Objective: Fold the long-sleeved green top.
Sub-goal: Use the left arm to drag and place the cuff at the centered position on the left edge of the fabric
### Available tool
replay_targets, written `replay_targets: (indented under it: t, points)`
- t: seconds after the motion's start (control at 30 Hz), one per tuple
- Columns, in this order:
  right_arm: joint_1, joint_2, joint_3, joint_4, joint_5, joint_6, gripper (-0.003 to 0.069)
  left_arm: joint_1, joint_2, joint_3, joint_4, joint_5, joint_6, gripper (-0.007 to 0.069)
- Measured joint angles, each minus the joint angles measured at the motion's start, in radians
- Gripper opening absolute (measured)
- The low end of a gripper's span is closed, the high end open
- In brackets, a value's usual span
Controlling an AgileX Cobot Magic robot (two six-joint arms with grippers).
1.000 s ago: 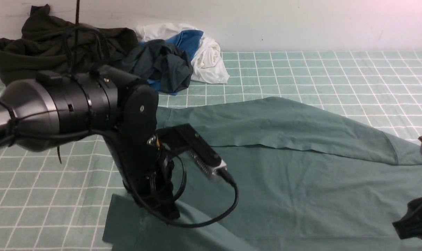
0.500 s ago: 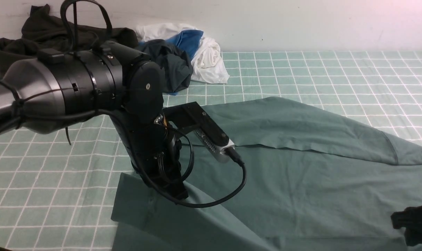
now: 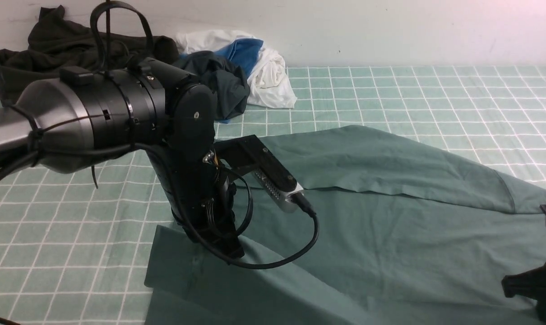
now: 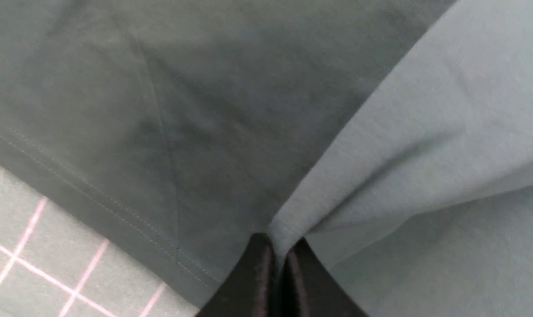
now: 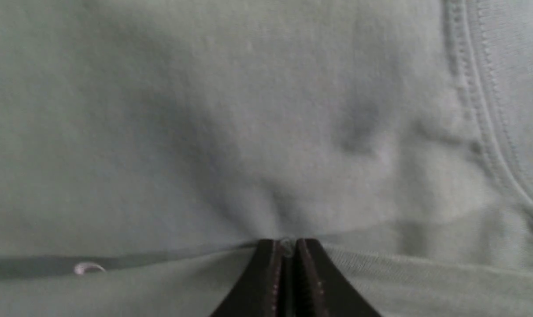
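The left arm (image 3: 74,122) is a silver-grey tube ending in glossy black ringed joints with small screws, a black-and-silver camera (image 3: 273,183), looping black cables (image 3: 277,259) and a narrow black left hand (image 4: 280,241).

green long-sleeved top (image 3: 390,225): 1 | heaped garments (image 3: 219,85): 3 | checked cloth (image 3: 413,90): 1 | left gripper (image 4: 279,251) + right gripper (image 5: 286,248): 2

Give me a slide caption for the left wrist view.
The left gripper, fingers shut, pinches a raised fold of the green long-sleeved top beside the checked cloth.
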Motion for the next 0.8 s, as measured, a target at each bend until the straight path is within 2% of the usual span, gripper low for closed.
replay_targets:
  t: [0.1,0.3,0.47,0.6,0.67,0.7,0.8]
  points:
    - [0.000,-0.037,0.006,-0.042,0.039,0.010,0.0006,0.000,0.000,-0.029,-0.003,0.000,0.000,-0.0001]
    - [0.000,-0.167,0.009,-0.179,0.124,0.119,0.0005,0.003,0.029,-0.156,-0.006,-0.032,-0.004,-0.0001]
    - [0.000,-0.175,0.009,-0.196,0.110,0.155,0.0015,0.024,0.130,-0.233,-0.006,-0.049,-0.005,0.0024]
    - [0.000,-0.169,0.009,-0.199,0.091,0.158,0.0065,0.039,0.202,-0.274,-0.002,-0.051,-0.013,0.0105]
    - [0.000,-0.169,0.009,-0.215,0.075,0.167,0.0142,0.051,0.240,-0.313,0.009,-0.051,-0.041,0.0208]
    - [0.000,-0.169,0.009,-0.216,0.075,0.168,0.0148,0.052,0.244,-0.321,0.011,-0.051,-0.045,0.0225]
    - [0.000,-0.169,-0.030,-0.236,0.096,0.206,0.0290,0.105,0.277,-0.441,0.028,-0.026,-0.159,0.0405]
